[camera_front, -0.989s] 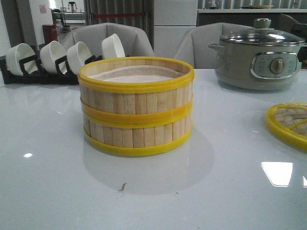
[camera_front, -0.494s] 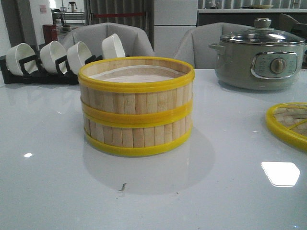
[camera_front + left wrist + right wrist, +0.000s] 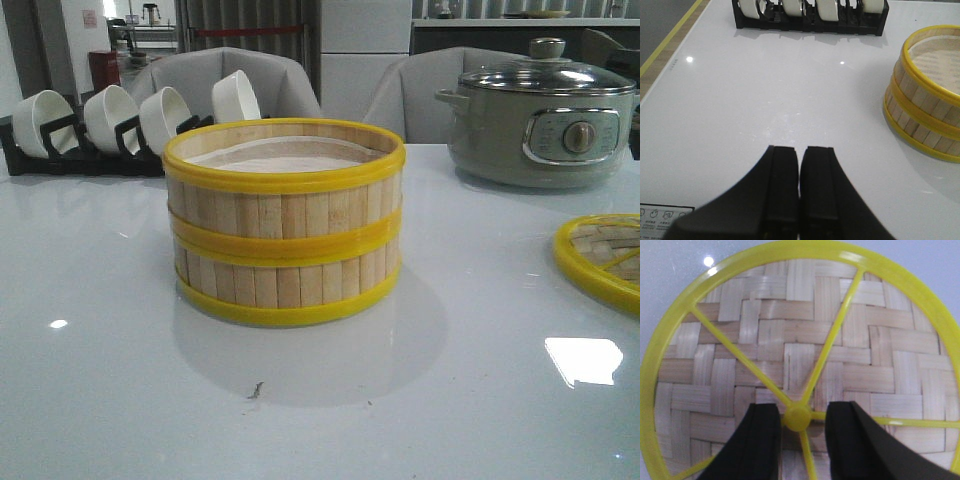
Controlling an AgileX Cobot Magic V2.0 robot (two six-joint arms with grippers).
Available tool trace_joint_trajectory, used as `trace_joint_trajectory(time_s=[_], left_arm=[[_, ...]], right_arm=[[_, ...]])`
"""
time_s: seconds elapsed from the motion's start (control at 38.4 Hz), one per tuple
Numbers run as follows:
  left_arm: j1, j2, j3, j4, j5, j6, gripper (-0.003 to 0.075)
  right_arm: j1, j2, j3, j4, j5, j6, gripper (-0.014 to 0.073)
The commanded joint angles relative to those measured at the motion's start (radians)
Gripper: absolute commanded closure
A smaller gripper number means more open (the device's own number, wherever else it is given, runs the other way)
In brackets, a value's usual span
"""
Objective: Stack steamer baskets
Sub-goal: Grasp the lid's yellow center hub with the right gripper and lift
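Two steamer baskets stand stacked in the middle of the table, the upper basket (image 3: 284,205) squarely on the lower basket (image 3: 285,285), with white liner showing inside the top one. The stack also shows in the left wrist view (image 3: 922,107), off to one side of my left gripper (image 3: 800,150). That gripper is shut and empty, well above bare table. My right gripper (image 3: 802,409) is open, its fingers on either side of the yellow knob (image 3: 797,418) of the woven lid (image 3: 805,335), not closed on it. Only a dark sliver of my right gripper shows in the front view, at the right edge.
The woven lid (image 3: 605,258) lies flat at the table's right edge. A grey-green electric pot (image 3: 545,120) stands at the back right. A black rack of white bowls (image 3: 100,125) runs along the back left, and it shows in the left wrist view (image 3: 810,22).
The baskets and lid have not moved. Only the bright reflection on the table at the front right has changed shape.
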Motion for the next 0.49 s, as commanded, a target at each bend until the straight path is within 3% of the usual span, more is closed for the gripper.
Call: trace_joint_trajectory(time_s=[0.0, 0.47], left_arm=[[-0.008, 0.009, -0.029, 0.004, -0.075, -0.007, 0.0633], [-0.008, 0.009, -0.029, 0.004, -0.075, -0.007, 0.0633]], right_arm=[[-0.001, -0.045, -0.035, -0.009, -0.06, -0.006, 0.0252], [0.0, -0.024, -0.035, -0.009, -0.071, -0.006, 0.0252]])
